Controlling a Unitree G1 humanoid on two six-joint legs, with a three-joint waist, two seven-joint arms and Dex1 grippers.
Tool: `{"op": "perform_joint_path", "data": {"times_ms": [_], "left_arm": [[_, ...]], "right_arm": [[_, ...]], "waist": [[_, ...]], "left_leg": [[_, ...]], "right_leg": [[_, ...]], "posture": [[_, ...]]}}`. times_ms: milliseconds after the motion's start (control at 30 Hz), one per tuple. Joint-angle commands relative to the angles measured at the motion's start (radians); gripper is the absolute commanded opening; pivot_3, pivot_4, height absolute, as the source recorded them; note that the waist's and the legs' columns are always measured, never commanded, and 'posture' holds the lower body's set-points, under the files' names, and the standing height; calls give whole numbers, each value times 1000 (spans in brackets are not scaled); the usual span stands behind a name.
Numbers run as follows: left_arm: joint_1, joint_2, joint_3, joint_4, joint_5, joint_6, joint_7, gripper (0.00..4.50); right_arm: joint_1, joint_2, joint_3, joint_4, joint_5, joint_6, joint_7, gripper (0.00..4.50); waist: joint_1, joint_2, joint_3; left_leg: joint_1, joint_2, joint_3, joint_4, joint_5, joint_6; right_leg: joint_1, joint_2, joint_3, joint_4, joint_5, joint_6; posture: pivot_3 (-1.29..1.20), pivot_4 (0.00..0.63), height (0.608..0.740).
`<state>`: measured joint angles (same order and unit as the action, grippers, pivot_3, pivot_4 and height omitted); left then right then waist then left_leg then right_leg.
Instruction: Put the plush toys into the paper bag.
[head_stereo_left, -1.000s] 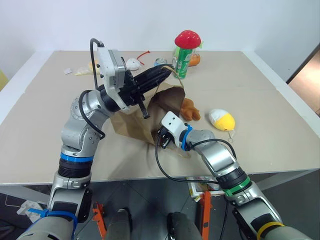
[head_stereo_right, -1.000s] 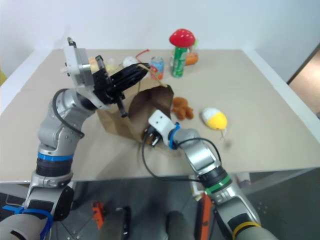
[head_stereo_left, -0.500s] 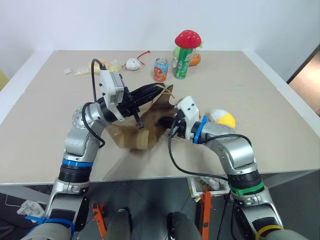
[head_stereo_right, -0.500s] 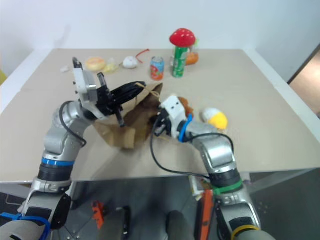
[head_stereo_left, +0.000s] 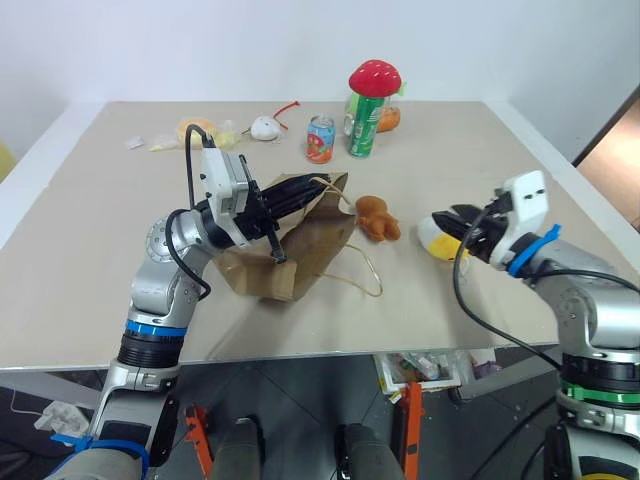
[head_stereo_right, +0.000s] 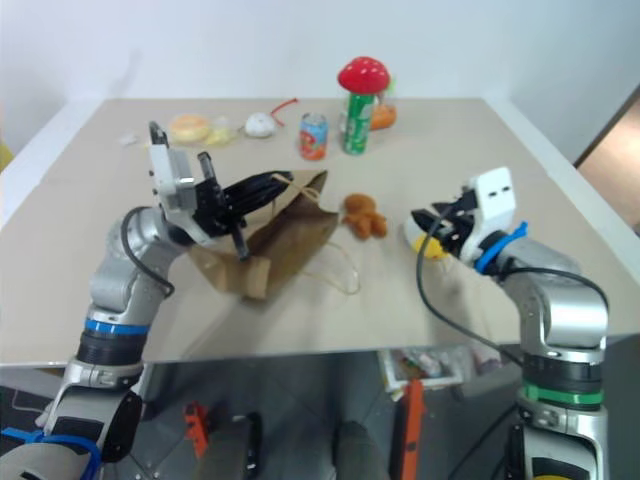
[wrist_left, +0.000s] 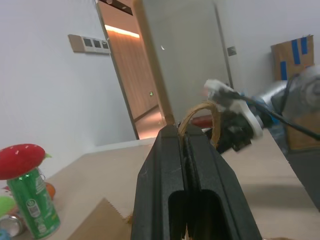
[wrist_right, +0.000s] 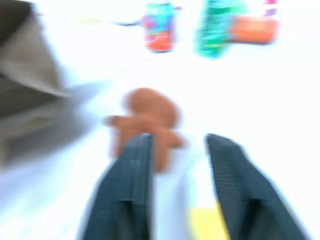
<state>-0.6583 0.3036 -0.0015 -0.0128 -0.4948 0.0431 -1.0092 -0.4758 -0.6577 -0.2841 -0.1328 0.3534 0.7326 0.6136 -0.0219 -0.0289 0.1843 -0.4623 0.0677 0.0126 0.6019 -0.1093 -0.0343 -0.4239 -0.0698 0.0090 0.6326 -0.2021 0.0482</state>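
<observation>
My head cam pair looks fwd and down over the table (head_stereo_left: 90, 260), both eyes sharing it. L wrist cam sights close along my left gripper (wrist_left: 184, 142); R wrist cam close along my right gripper (wrist_right: 177, 145).

No words, brands or numbers can be read anywhere. The green can (wrist_left: 31, 205) carries a small pale label panel, but its print is too fine to make out, and the red-and-blue can (head_stereo_left: 321, 139) on the bench (head_stereo_left: 500, 170) shows coloured graphics with no legible lettering.
</observation>
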Motion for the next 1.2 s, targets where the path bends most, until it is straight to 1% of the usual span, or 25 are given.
{"op": "perform_joint_path", "data": {"times_ms": [33,67,333,467,733,800,833,867,967,1000,1033,1100,1133,1200], "left_arm": [[5,30,13,-34,-26,-13,-45,0],[5,35,15,-30,-29,-14,-55,0],[-25,65,26,17,-33,-25,-101,0],[-24,68,23,14,-33,-28,-107,0],[-31,71,28,23,-33,-16,-98,0],[-32,71,30,24,-37,-7,-94,0],[-33,71,31,25,-37,-4,-91,0],[-32,70,34,25,-42,5,-85,0],[-32,70,41,26,-50,23,-73,0],[-31,71,43,27,-55,31,-69,0],[-32,72,47,29,-60,40,-64,0],[-39,72,58,37,-83,78,-52,0],[-45,74,66,41,-104,111,-43,0],[-58,79,81,49,-140,172,-36,0]], "right_arm": [[20,-56,9,30,-35,-62,20,3907],[22,-64,19,44,-48,-72,17,4385],[-34,-61,95,199,-93,-138,30,4385],[-66,-64,165,299,-185,-172,-16,4385],[-110,-1,227,382,-229,-164,-58,4385],[-110,7,221,376,-224,-175,-59,3864],[-109,7,220,368,-220,-175,-55,3744],[-105,5,222,361,-220,-174,-51,3229],[-95,1,220,348,-217,-170,-39,2454],[-91,-2,216,342,-214,-169,-36,2018],[-87,-6,211,334,-212,-168,-34,1786],[-98,-8,183,320,-200,-166,-44,969],[-116,-8,150,299,-173,-159,-42,806],[-155,10,61,229,-56,-120,-13,806]], "waist": [[-1,0,0],[0,0,0],[0,0,0],[1,0,0],[1,0,0],[1,0,0],[1,0,0],[1,0,0],[1,0,0],[1,0,0],[1,0,0],[1,0,0],[1,0,0],[1,0,0]], "left_leg": [[0,0,0,0,0,0],[0,0,0,-1,0,0],[0,0,2,1,0,0],[0,0,2,1,0,0],[0,0,3,0,0,0],[0,0,3,0,0,0],[0,0,3,0,0,0],[0,0,3,0,0,0],[0,0,3,0,0,0],[0,0,3,0,0,0],[0,0,3,0,0,0],[0,0,3,0,0,0],[0,0,3,0,0,0],[0,0,3,0,0,0]], "right_leg": [[0,0,1,0,0,0],[0,1,1,0,0,0],[0,1,4,0,0,1],[0,1,4,0,0,1],[-1,1,5,0,0,2],[0,1,5,0,0,2],[0,1,5,0,0,2],[0,1,5,0,0,2],[0,1,5,0,0,2],[0,1,5,0,0,2],[0,1,5,0,0,2],[0,1,5,0,0,2],[0,1,5,0,0,2],[0,1,5,0,0,2]], "posture": [[0,150,740],[0,150,740],[0,150,740],[0,150,740],[0,150,740],[0,150,740],[0,150,740],[0,150,740],[0,150,740],[0,150,740],[0,150,740],[0,150,740],[0,150,740],[0,150,740]]}}
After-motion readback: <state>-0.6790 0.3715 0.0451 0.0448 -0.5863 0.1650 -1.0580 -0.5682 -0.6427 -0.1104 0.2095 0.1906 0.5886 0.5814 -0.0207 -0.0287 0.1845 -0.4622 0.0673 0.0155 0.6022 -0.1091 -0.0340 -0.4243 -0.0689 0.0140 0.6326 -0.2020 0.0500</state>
